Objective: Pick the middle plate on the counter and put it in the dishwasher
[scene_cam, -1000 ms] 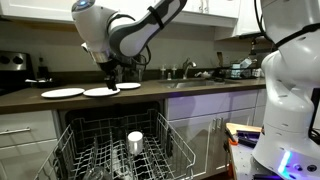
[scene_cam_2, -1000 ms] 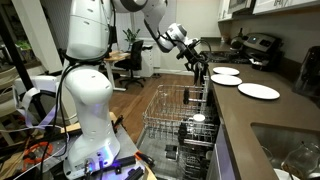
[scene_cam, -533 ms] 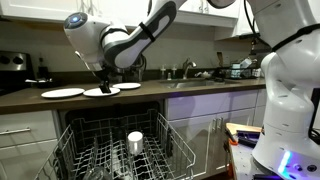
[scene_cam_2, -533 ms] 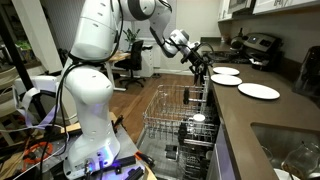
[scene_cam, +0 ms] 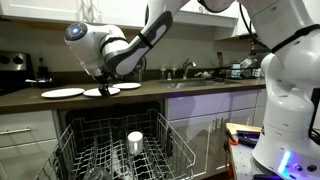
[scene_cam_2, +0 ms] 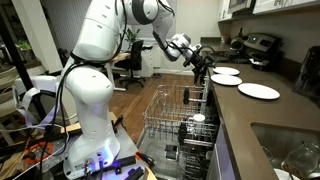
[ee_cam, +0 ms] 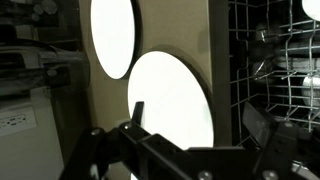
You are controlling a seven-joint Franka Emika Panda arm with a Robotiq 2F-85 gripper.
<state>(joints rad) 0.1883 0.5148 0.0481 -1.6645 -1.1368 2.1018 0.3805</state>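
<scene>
Inspection of the counter (scene_cam: 205,92) finds three white plates set in a row on its dark top. The middle plate (scene_cam: 97,92) is seen lying flat between the other two, just beyond the gripper (scene_cam: 104,86). In the wrist view the middle plate (ee_cam: 170,95) fills the centre of the picture. The gripper (ee_cam: 196,115) is poised just short of the plate's near edge, and one dark finger (ee_cam: 136,115) is outlined against the white surface. The jaws are set wide apart and nothing is clasped between them. The fingertips are standing clear of the plate. A neighbouring plate (ee_cam: 112,35) is cut off by the top edge of the wrist view, and the third is not shown there. In an exterior view the gripper (scene_cam_2: 203,72) is seen near the counter's front edge, overlapping the side of the middle plate (scene_cam_2: 226,80), so that part of the rim is hidden behind the fingers. The dishwasher (scene_cam: 120,150) is noted below the counter with a wire rack (scene_cam: 170,150) drawn out, and a white cup (scene_cam: 135,141) is stood in that rack. The rack's lower part is cut off by the frame, and the dark interior is hard to make out.
</scene>
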